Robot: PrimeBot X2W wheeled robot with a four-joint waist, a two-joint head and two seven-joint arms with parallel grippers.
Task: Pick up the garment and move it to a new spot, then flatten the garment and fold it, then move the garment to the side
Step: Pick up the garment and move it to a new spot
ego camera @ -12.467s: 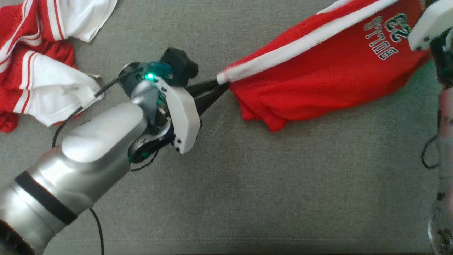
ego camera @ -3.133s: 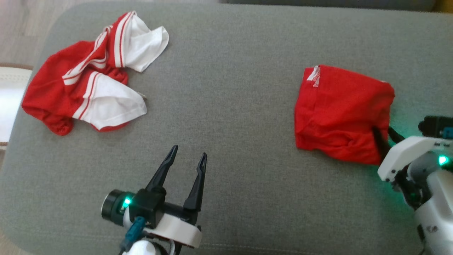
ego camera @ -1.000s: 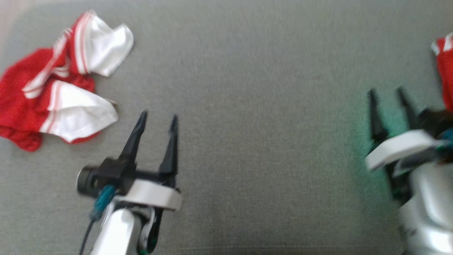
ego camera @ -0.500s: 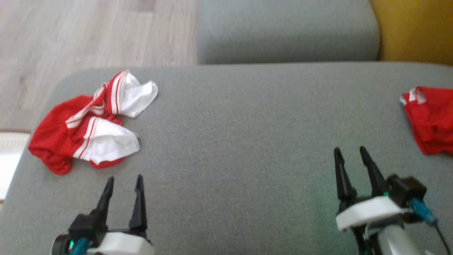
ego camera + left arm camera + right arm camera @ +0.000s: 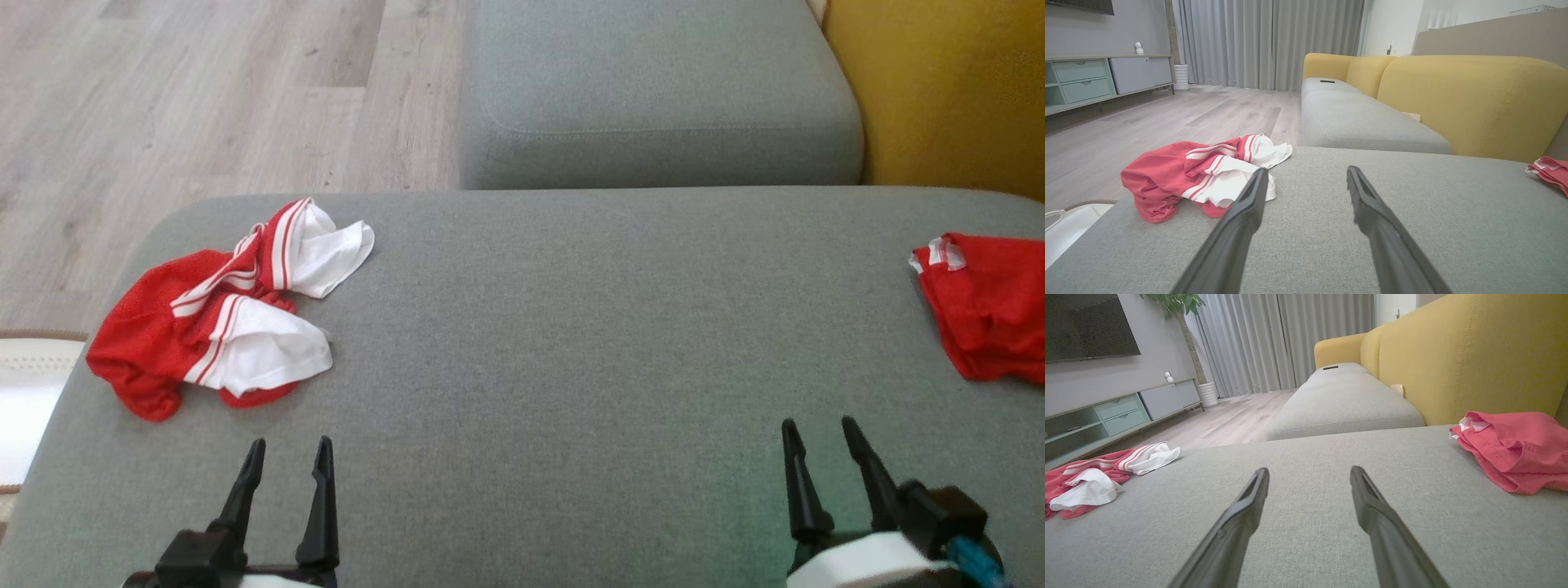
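The folded red garment (image 5: 988, 306) lies at the right edge of the grey cushion (image 5: 555, 343); it also shows as a red bundle (image 5: 1511, 449) in the right wrist view and at the far right (image 5: 1549, 171) of the left wrist view. My right gripper (image 5: 820, 433) stands open near the front right, well apart from the garment. At the front left, my left gripper (image 5: 291, 451) is open and holds nothing. Both pairs of fingers point away over bare cushion.
A crumpled red-and-white garment (image 5: 216, 314) lies at the cushion's left end, ahead of my left gripper (image 5: 1306, 179). Beyond are another grey seat cushion (image 5: 653, 90), a yellow sofa back (image 5: 939, 90) and wooden floor (image 5: 204, 90). A white object (image 5: 24, 392) sits on the floor at left.
The head camera has tilted up, so both grippers sit lower in its picture. Earlier my right gripper let go of the folded red garment and drew back from it.
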